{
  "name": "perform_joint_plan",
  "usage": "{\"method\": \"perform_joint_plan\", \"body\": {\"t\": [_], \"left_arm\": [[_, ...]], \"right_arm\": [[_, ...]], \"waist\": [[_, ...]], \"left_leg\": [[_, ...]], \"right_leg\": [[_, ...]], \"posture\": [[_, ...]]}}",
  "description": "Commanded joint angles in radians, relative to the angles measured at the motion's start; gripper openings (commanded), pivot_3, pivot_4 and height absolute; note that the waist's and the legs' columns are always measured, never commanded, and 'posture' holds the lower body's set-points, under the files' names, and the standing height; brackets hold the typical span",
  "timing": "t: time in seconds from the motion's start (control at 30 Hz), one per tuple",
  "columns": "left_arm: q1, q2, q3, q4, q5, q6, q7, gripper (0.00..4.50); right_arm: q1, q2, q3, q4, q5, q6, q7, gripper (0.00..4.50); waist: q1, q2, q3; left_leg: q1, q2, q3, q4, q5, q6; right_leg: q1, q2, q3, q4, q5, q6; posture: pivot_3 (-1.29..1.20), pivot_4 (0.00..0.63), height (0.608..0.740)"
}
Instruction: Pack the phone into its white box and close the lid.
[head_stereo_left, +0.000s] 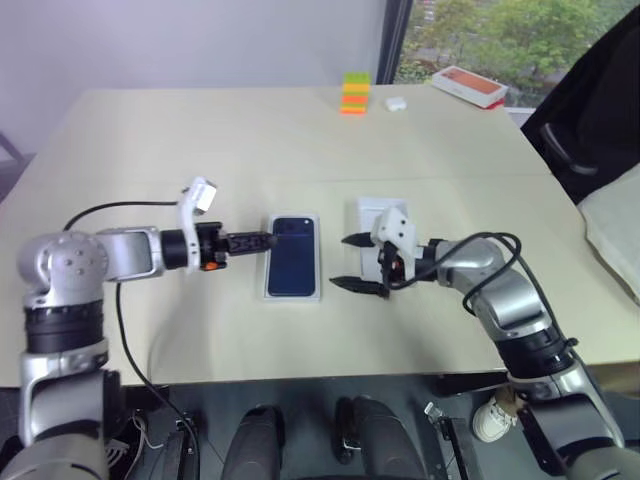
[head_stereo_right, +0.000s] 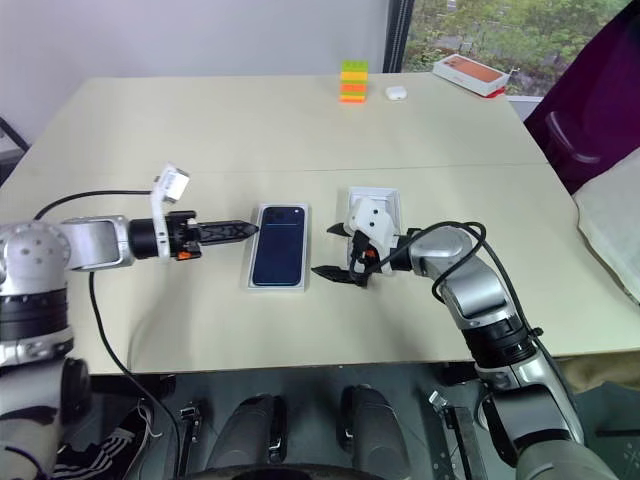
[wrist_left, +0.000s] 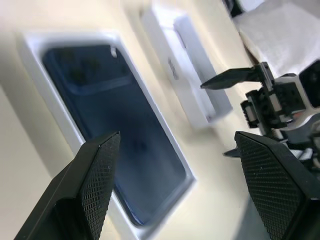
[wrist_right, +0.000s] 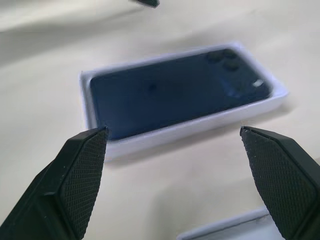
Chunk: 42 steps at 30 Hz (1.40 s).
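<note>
Both pairs of black fingers are spread apart and grasp nothing: the left gripper (head_stereo_right: 243, 231) is held left of the white box (head_stereo_right: 257, 252), the right gripper (head_stereo_right: 335, 252) to its right. The slim dark blue glossy phone (head_stereo_right: 279, 245) lies inside that shallow white box. No writing can be read. The white lid (head_stereo_right: 386, 205) lies partly behind the right gripper; a coloured block stack (head_stereo_right: 353, 82) stands far.

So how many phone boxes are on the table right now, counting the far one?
3. The white box sits mid-table with the phone lying in it. The lid rests just to its right, partly behind the right pincer. The orange-and-white box lies at the far right edge.
</note>
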Motion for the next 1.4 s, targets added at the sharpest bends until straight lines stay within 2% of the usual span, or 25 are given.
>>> {"method": "perform_joint_plan", "body": {"t": [0.03,0.13,0.27,0.37,0.57,0.87,0.97,1.07,1.17,1.3,1.4], "left_arm": [[0.097,0.037,0.003,-0.061,0.11,-0.265,-0.177,3.85],[0.168,0.038,0.011,-0.037,0.173,-0.412,-0.256,3.9],[0.239,-0.002,0.043,-0.076,0.241,-0.591,-0.262,3.9],[0.258,-0.018,0.054,-0.091,0.251,-0.633,-0.245,3.9],[0.289,-0.032,0.051,-0.102,0.25,-0.651,-0.245,3.9],[0.311,-0.042,0.042,-0.135,0.24,-0.642,-0.238,3.9],[0.301,-0.042,0.042,-0.124,0.219,-0.621,-0.249,3.9],[0.296,-0.041,0.037,-0.111,0.233,-0.633,-0.251,3.9],[0.296,-0.037,0.01,-0.093,0.266,-0.673,-0.289,3.9],[0.243,-0.052,0.002,-0.044,0.293,-0.719,-0.302,3.9],[0.209,-0.053,-0.045,0.029,0.404,-0.87,-0.343,3.9]], "right_arm": [[-0.038,0.05,-0.012,-0.05,0.03,0.034,-0.051,4.46],[-0.048,0.097,0.017,-0.029,0.005,0.034,-0.093,3.59],[-0.066,0.142,0.054,0.027,-0.041,0.01,-0.143,1.65],[-0.078,0.168,0.102,0.072,-0.09,-0.036,-0.159,0.23],[-0.104,0.232,0.172,0.203,-0.181,-0.134,-0.194,0.23],[-0.093,0.194,0.228,0.259,-0.296,-0.208,-0.185,0.23],[-0.073,0.208,0.1,0.109,-0.126,-0.062,-0.139,0.23],[-0.062,0.169,0.08,0.012,-0.085,-0.004,-0.1,0.23],[-0.101,0.149,-0.014,-0.041,-0.019,0.201,-0.156,0.23],[-0.141,0.079,-0.037,-0.045,-0.049,0.301,-0.207,1.91],[-0.168,0.045,-0.056,-0.025,-0.058,0.343,-0.246,3.55]], "waist": [[0.006,0.0,0.0],[0.01,0.0,0.0],[0.013,0.0,0.0],[0.011,0.0,0.0],[0.006,0.0,0.0],[0.007,0.0,0.0],[0.009,0.0,0.0],[0.009,0.0,0.0],[0.007,0.0,0.0],[0.01,0.001,0.0],[0.01,0.001,0.0]], "left_leg": [[0.0,0.0,0.001,0.0,0.0,0.0],[-0.001,0.001,0.002,0.0,0.0,0.0],[-0.003,0.001,0.002,0.001,0.0,0.0],[-0.004,0.0,0.003,0.001,0.0,0.0],[-0.003,0.002,0.002,0.001,0.0,0.0],[-0.003,0.002,0.002,0.001,0.0,0.001],[-0.003,0.002,0.002,0.001,0.0,0.0],[-0.003,0.002,0.002,0.001,0.0,0.0],[-0.003,0.002,0.002,0.001,0.0,0.001],[-0.003,0.003,0.002,0.001,0.0,0.001],[-0.003,0.003,0.002,0.001,0.0,0.001]], "right_leg": [[0.0,0.001,0.0,0.0,0.0,0.0],[-0.001,0.001,0.0,-0.001,0.0,-0.002],[-0.001,0.0,-0.001,-0.001,0.001,-0.001],[-0.002,-0.001,-0.001,-0.002,0.001,-0.002],[-0.002,0.002,-0.001,-0.001,0.001,-0.001],[-0.002,0.002,0.0,-0.001,0.001,-0.001],[-0.002,0.002,-0.001,-0.001,0.001,-0.001],[-0.002,0.002,-0.001,-0.001,0.001,-0.002],[-0.002,0.003,-0.001,-0.001,0.001,-0.001],[-0.003,0.003,-0.001,0.0,0.001,-0.002],[-0.003,0.003,-0.001,-0.001,0.001,-0.002]], "posture": [[0.0,0.15,0.74],[0.0,0.15,0.74],[0.0,0.15,0.74],[0.0,0.15,0.74],[0.0,0.15,0.74],[0.0,0.15,0.74],[0.0,0.15,0.74],[0.0,0.15,0.74],[0.0,0.15,0.74],[0.0,0.15,0.74],[0.0,0.15,0.74]]}}
